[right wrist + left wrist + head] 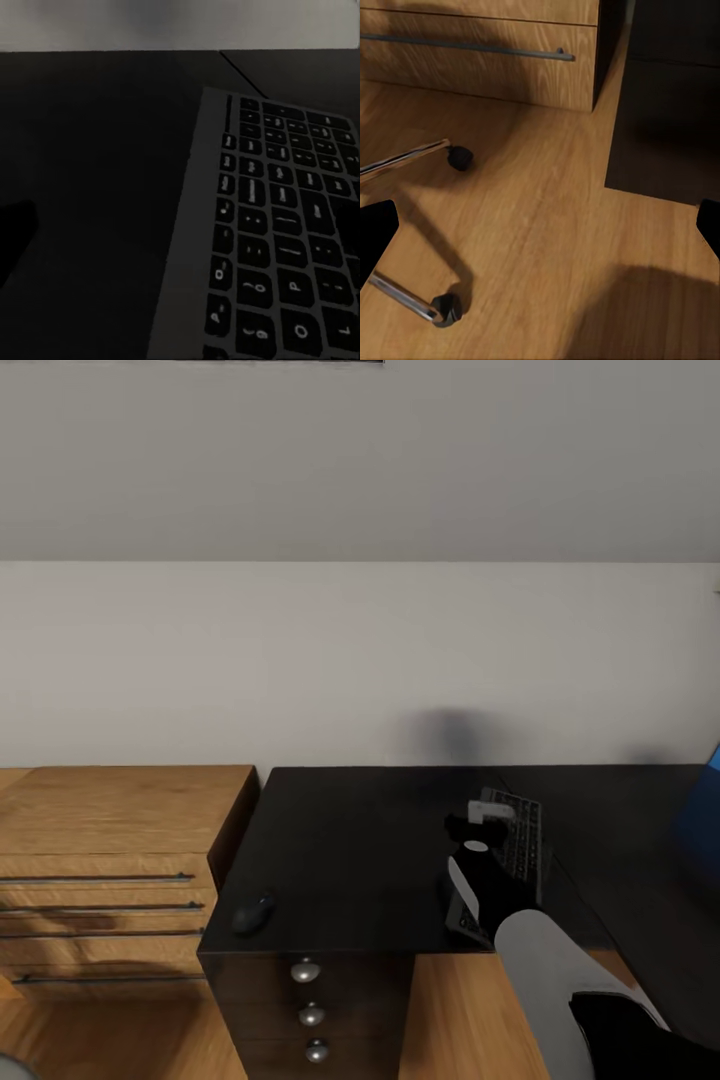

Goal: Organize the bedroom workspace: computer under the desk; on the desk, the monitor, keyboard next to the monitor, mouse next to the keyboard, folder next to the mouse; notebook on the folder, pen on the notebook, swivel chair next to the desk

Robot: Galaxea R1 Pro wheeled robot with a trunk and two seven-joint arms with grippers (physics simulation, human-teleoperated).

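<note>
The desk (350, 840) is seen in the head view as a glossy black top set against a pale wall, with its black drawer unit (310, 1010) below the near edge carrying 3 round silver knobs in a column. A light wooden dresser (110, 860) with dark bar handles stands just beside the desk on the left.

The mouse (253, 912) lies on the desk near its front left corner, above the drawer unit. The keyboard (512, 858) lies on the desk well apart from the mouse, toward the right, running front to back and partly hidden by the right arm. In the right wrist view the keyboard (281, 240) is seen close up, its dark keys with pale legends resting flat on the black top.

The right gripper (483, 830) is held at the keyboard's left edge. Whether contact is made cannot be told. A dark fingertip shape is visible at each side edge of the right wrist view, wide apart, so the pincer is judged to be spread, with nothing between its fingers.

At the right edge of the head view a bright blue flat shape (705, 800) is cut off by the frame; what it is cannot be told.

In the left wrist view the left gripper (540, 225) is pointed down at the wooden floor (532, 247), its 2 dark fingertips spread wide at opposite edges. 2 chrome legs with black casters of the swivel chair (412, 296) are seen on the floor, near the dresser's lower drawer (480, 52).
</note>
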